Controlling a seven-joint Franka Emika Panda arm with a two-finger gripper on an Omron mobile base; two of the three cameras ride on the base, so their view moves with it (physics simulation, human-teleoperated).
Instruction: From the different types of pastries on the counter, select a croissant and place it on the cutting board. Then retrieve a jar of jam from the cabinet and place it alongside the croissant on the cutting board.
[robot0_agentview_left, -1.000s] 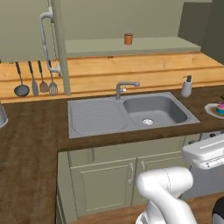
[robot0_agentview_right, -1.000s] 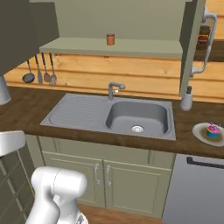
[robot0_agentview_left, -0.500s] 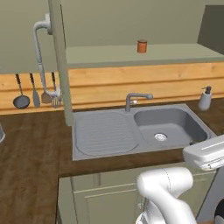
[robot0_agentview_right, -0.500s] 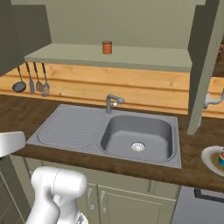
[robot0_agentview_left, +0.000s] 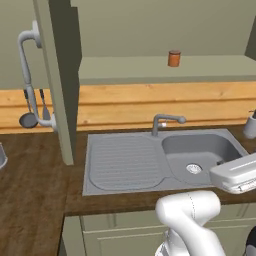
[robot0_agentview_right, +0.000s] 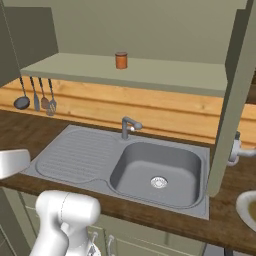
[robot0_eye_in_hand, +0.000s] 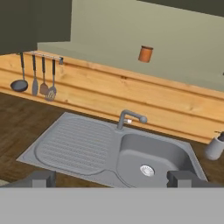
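Note:
The jar of jam (robot0_agentview_left: 174, 58) (robot0_agentview_right: 121, 60) (robot0_eye_in_hand: 145, 54), small and orange-red with a brownish lid, stands alone on the lower shelf of the open cabinet (robot0_agentview_left: 150, 69) above the sink. My gripper (robot0_eye_in_hand: 111, 178) is open; its two dark fingertips (robot0_eye_in_hand: 41, 177) stand wide apart with nothing between them. It looks across the sink at the jar from well short of it. The dark wood counter (robot0_agentview_left: 30, 200) (robot0_agentview_right: 15, 130) runs under the cabinet. The croissant and the cutting board are out of view.
A grey steel sink (robot0_agentview_left: 150, 160) (robot0_agentview_right: 150, 170) (robot0_eye_in_hand: 109, 148) with a faucet (robot0_eye_in_hand: 127, 118) sits below the shelf. Open cabinet doors hang at the left (robot0_agentview_left: 60, 85) and right (robot0_agentview_right: 232, 105). Utensils (robot0_agentview_right: 35, 97) hang on the wall, a soap dispenser (robot0_eye_in_hand: 214, 148) stands right, and a plate rim (robot0_agentview_right: 246, 209) shows.
The whole picture has shifted and grown: the base has driven closer to the sink and the open cabinet. The jar has not moved on its shelf. The gripper stays open.

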